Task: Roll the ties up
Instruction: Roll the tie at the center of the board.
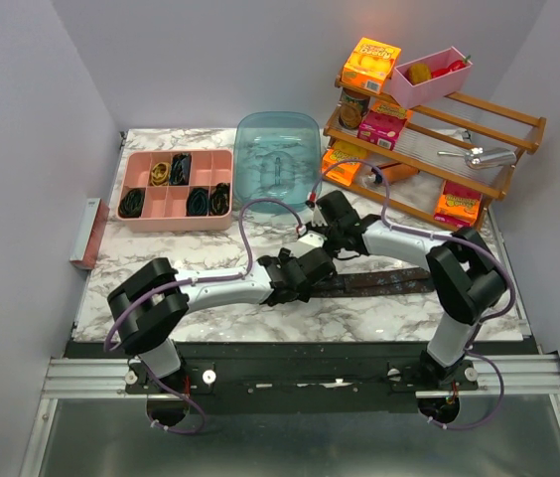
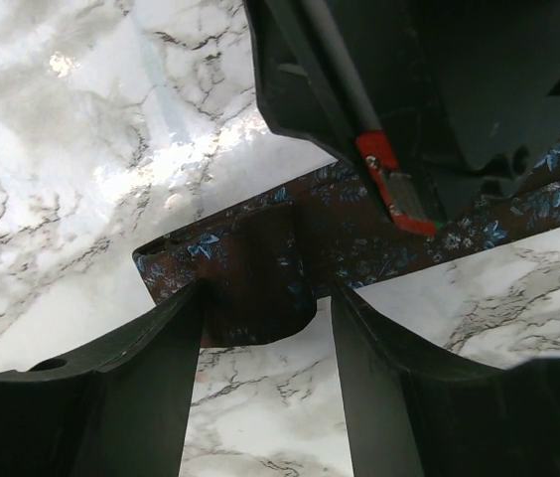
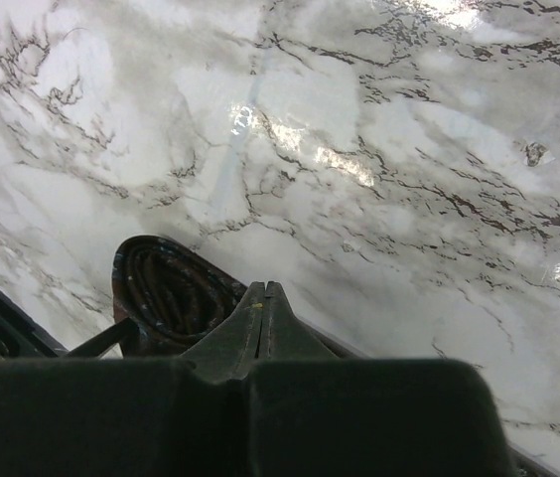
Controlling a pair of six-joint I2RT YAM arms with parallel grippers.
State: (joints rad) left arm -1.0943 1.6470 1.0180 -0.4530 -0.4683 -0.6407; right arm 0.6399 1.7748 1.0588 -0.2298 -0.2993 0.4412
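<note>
both wrist views show the tie's rolled coil, just beside the right gripper, whose fingers are pressed together. the left wrist view shows the brown, blue-flowered tie flat on the marble table, its rolled end between the left gripper's parted fingers. from overhead, both arms reach inward and meet mid-table, hiding the coil.

Top external: mounted high behind the arm bases, facing down and forward over the whole marble table.
Left wrist: close range, looking down past the left gripper onto the tie.
Right wrist: close range, low oblique view over the right gripper.
All three views share the tie and the marble.
</note>
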